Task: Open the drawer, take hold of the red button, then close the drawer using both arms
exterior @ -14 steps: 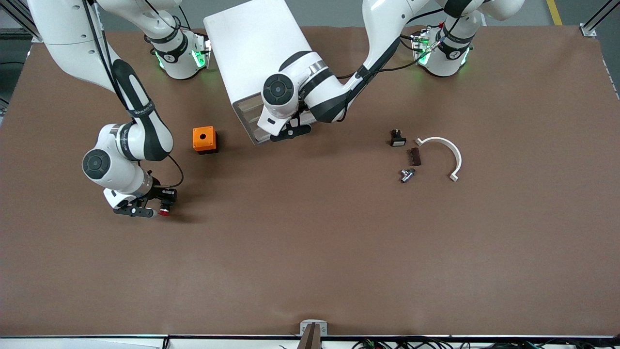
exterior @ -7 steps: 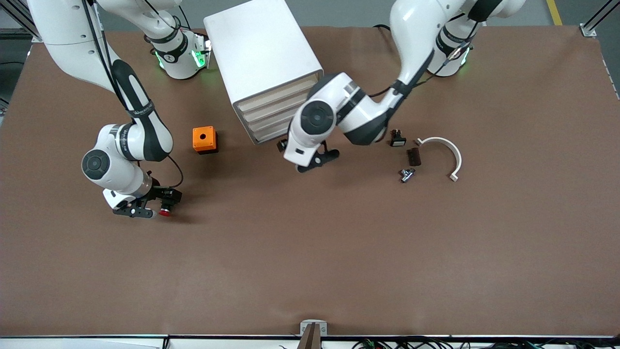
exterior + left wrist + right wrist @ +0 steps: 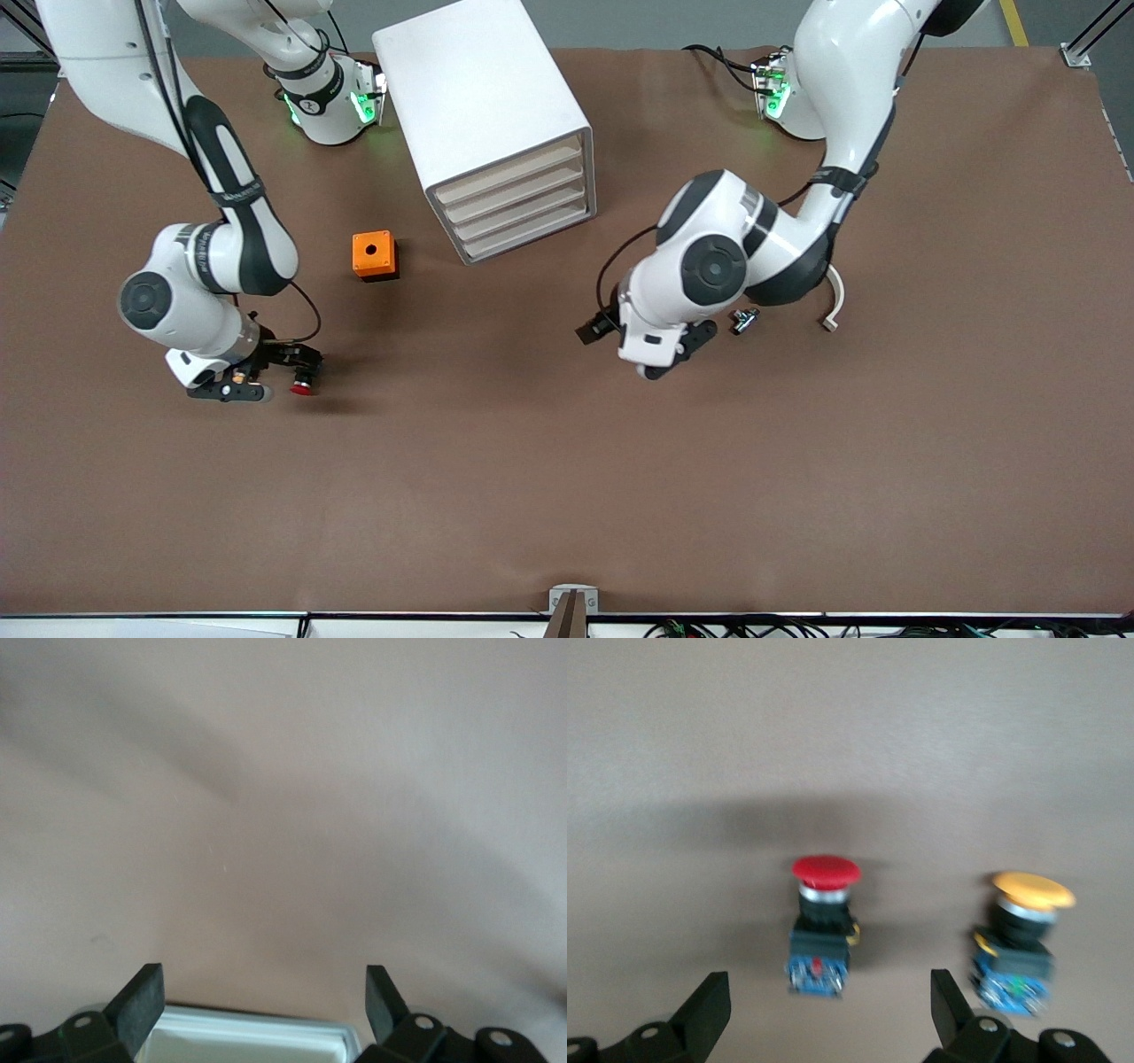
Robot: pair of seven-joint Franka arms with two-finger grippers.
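Note:
The red-capped button point(image 3: 302, 387) stands on the table toward the right arm's end; in the right wrist view point(image 3: 824, 921) it shows its black body and blue rear block. My right gripper point(image 3: 252, 385) is open and empty, low beside the button, which lies just ahead of the fingertips point(image 3: 709, 1005) without touching them. The white drawer cabinet point(image 3: 483, 97) stands at the back with all its drawers point(image 3: 518, 208) shut. My left gripper point(image 3: 669, 354) is open and empty over bare table nearer the front camera than the cabinet; in its wrist view point(image 3: 261, 983) table shows, with a pale, white-rimmed edge at the bottom between the fingers.
An orange-yellow-capped twin point(image 3: 1023, 939) stands beside the red button. An orange box with a hole point(image 3: 373, 255) sits between the right arm and the cabinet. A small metal part point(image 3: 744, 319) and a white curved piece point(image 3: 833, 301) lie by the left arm.
My left arm has swung away from the cabinet's drawer front, out over the table toward the front camera. My right gripper has drawn back a little from the red button, which stayed put.

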